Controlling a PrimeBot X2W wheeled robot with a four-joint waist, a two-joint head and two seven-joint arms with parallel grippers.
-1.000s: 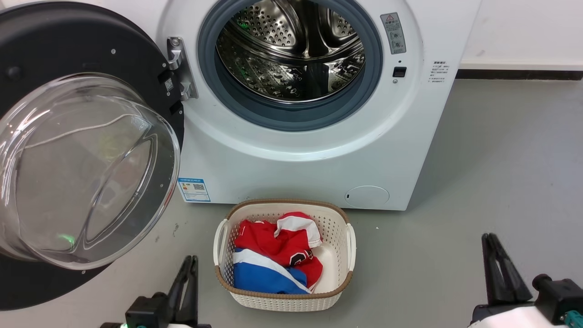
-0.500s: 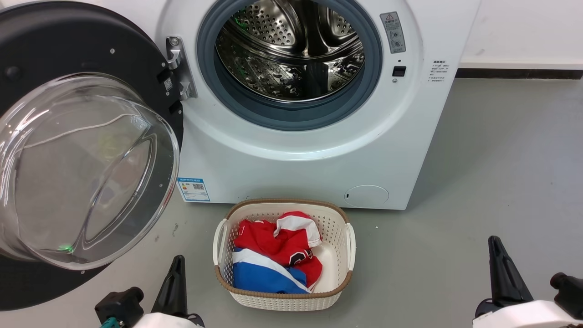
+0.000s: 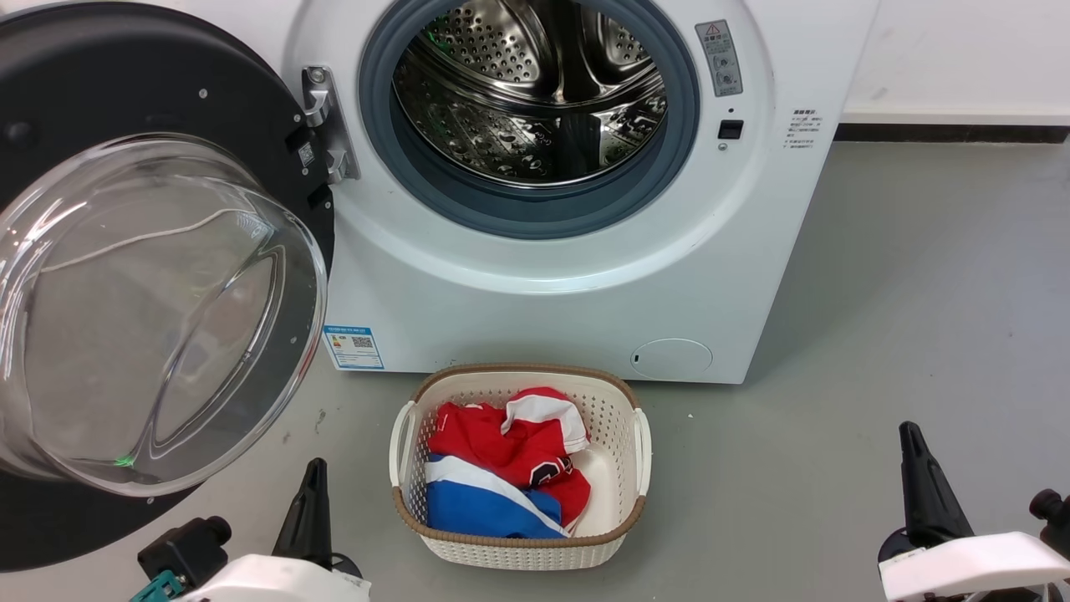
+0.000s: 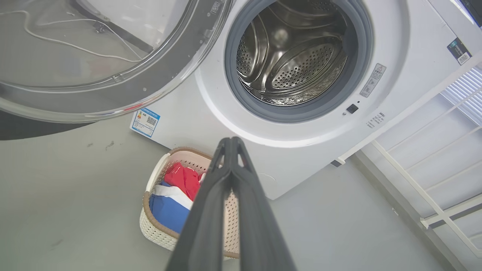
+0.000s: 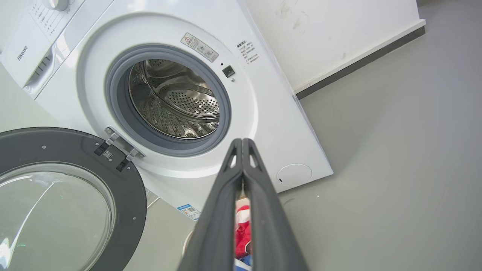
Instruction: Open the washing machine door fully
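Left of the white front-loading washing machine [image 3: 543, 284], swung wide: large round glossy black door [image 3: 159, 276] with bulging glass bowl [image 3: 125, 351], probably heavy, stiff, slick, best pushed at the black rim [image 3: 209, 75]; left hand [image 4: 230, 140] and right hand [image 5: 241, 140] each pressed together, empty.

Take the laundry basket [image 3: 468, 548] as the clock's centre in the head view. At 10 o'clock the open door [image 3: 159, 284] stands out over the floor [image 3: 878, 293], bulging toward you and blocking that side. At 12 the washing machine [image 3: 543, 309] stands just behind the basket, and you can reach straight into its drum mouth [image 3: 535, 92]. From 2 to 4 o'clock you have open floor up to the wall [image 3: 961, 58]. At 8 to 9 o'clock a narrow strip of floor runs between door and basket.
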